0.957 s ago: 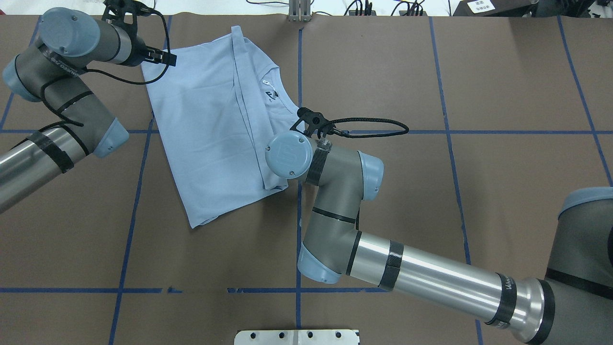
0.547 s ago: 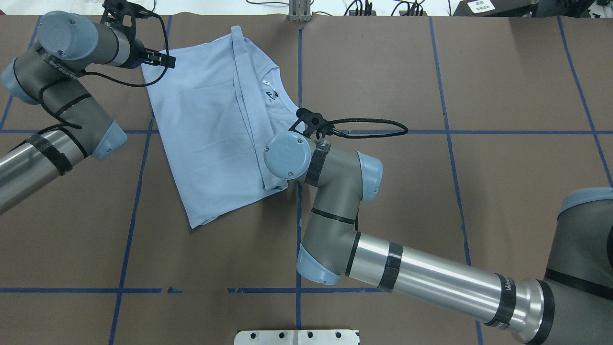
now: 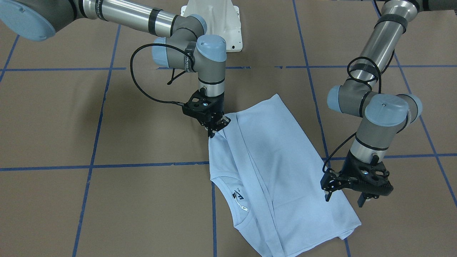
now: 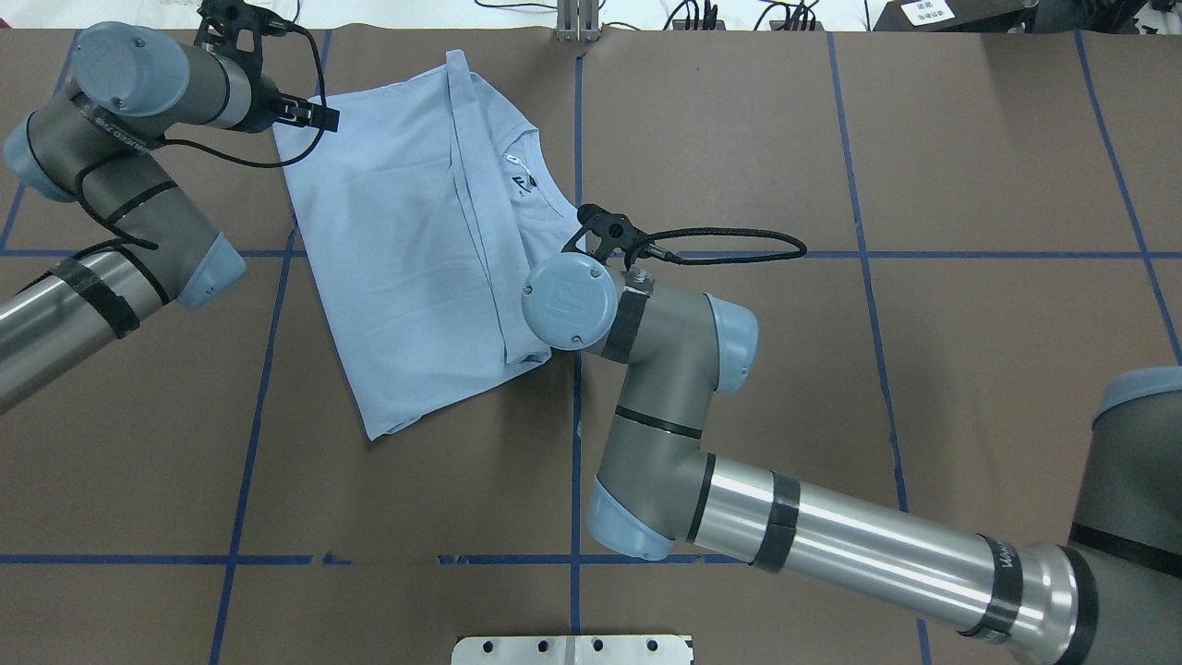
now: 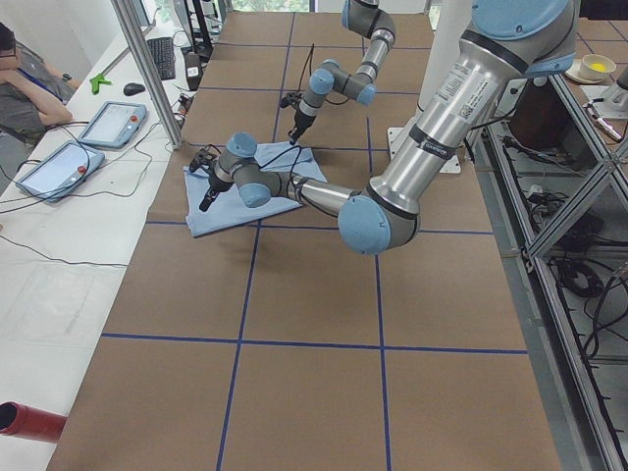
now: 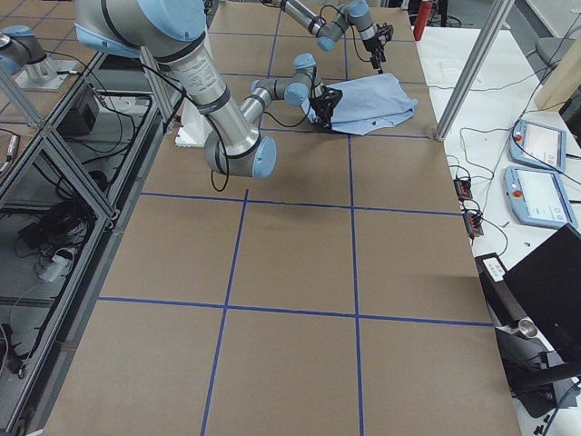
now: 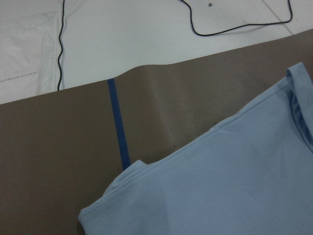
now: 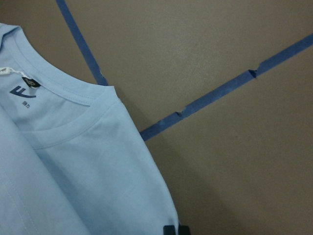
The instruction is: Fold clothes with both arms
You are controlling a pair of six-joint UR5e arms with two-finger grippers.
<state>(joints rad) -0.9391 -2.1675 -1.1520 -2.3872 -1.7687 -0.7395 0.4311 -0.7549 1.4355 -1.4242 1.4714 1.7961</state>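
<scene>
Fabric at a folded edge of the T-shirt (image 3: pixel 285 167) sits pinched between the fingers of our right gripper (image 3: pixel 216 127); the shirt lies on the tabletop (image 3: pixel 107 207). We see our left gripper (image 3: pixel 343 201) with fingers spread open above a corner.

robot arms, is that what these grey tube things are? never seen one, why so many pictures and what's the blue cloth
Yes. These are two jointed robot arms, the right arm and the left arm, each ending in black two-finger jaws. All the pictures show one moment. One camera faces the robot across the table, one looks down from behind it, two stand at the table's ends, and a small one sits on each wrist. The table is covered in brown paper with blue tape lines. On it lies a light blue T-shirt with one side folded over. The right arm's jaws appear shut on one side edge of the shirt. The left arm's jaws hang open over the opposite corner, holding nothing.
</scene>
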